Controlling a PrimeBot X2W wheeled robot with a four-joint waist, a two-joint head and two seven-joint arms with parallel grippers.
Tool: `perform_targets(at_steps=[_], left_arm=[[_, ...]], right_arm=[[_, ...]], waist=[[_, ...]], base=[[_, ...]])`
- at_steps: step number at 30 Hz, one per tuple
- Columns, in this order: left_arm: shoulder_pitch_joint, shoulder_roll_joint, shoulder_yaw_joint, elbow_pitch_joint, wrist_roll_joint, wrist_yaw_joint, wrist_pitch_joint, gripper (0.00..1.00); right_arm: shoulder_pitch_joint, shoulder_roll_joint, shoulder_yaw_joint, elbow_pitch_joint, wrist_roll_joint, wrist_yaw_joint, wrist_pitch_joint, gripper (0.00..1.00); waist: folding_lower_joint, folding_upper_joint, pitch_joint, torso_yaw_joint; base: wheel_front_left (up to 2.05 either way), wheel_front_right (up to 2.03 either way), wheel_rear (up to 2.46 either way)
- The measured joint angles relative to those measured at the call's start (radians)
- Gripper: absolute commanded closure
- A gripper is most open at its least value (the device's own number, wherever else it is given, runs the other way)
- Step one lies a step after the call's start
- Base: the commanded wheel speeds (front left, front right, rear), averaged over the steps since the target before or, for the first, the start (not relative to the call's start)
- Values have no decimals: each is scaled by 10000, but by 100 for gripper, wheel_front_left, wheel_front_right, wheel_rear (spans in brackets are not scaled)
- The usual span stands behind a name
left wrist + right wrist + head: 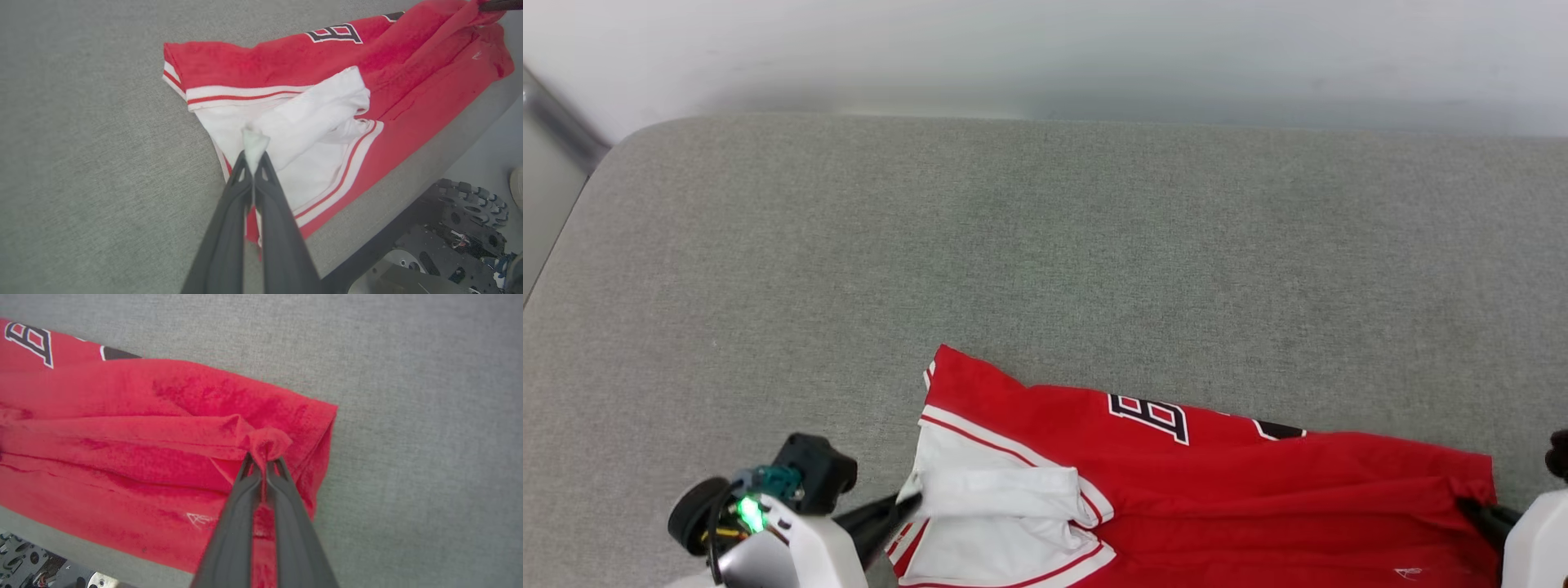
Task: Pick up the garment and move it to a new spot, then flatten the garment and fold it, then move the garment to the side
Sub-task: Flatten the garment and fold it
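A red jersey [1217,482] lies rumpled at the near edge of the grey fabric-covered counter [1013,245], its black numerals [1150,415] facing up. The left tool [907,500] pinches its white sleeve [1005,490]; the right tool [1470,508] pinches its red right-hand end.

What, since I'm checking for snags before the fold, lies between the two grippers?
Only the garment itself: in the head view it spans from the left gripper, shut on its white cloth, to the right gripper, shut on its red edge.

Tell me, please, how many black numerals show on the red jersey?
2. The left numeral shows plainly near the jersey's far edge; the right numeral is mostly tucked under a fold. Folds may hide others.
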Motion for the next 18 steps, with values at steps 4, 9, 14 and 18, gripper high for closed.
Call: perform_targets(at_steps=[4,9,14,18], left_arm=[[261,-73,-276,359,-81,-107,42,100],[373,-334,-562,943,-54,-316,109,100],[365,-654,-817,1482,115,-533,127,100],[364,-903,-940,1776,119,-627,42,78]], right_arm=[[222,-360,479,213,58,0,-174,100],[270,-915,1032,497,54,0,-391,100],[292,-1559,1793,709,23,0,-709,100],[171,-1858,2360,890,31,0,-1024,0]], waist=[[0,0,51,-22],[0,0,96,-25],[0,0,131,-18],[0,0,155,-33]], base=[[0,0,0],[0,0,0],[0,0,0],[0,0,0]])
